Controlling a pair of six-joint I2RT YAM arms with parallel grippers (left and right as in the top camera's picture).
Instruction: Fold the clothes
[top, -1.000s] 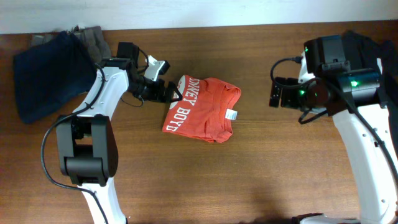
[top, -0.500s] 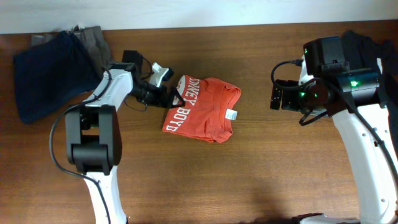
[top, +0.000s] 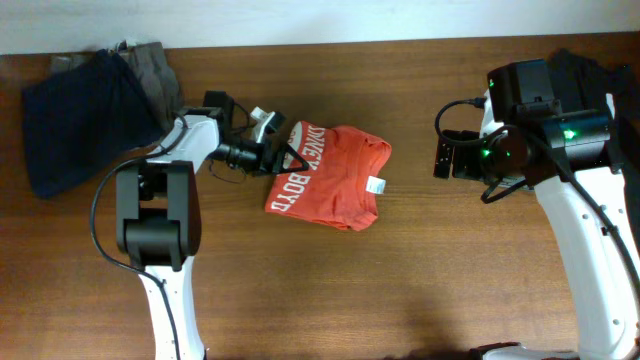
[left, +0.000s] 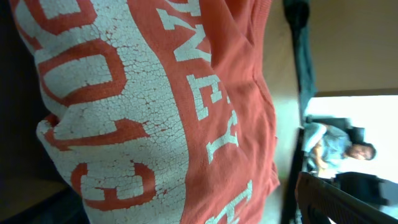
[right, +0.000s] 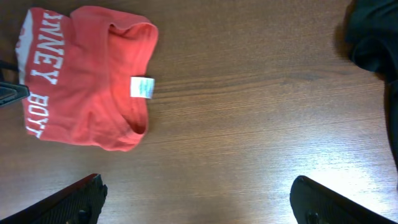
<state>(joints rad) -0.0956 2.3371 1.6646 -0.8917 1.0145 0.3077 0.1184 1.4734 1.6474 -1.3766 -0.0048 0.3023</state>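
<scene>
A wide band of bare surface is left along the near edge, below the folded red shirt. Open wood is also seen between the shirt and the right gripper, whose fingers are spread wide above it. The shirt's left edge is blocked by the left gripper and its arm, which is stretched up from the near left. The far left corner is occupied by a dark blue garment, with a grey-brown garment just behind it. The far right corner is taken up by dark clothes, partly covered by the right arm.
</scene>
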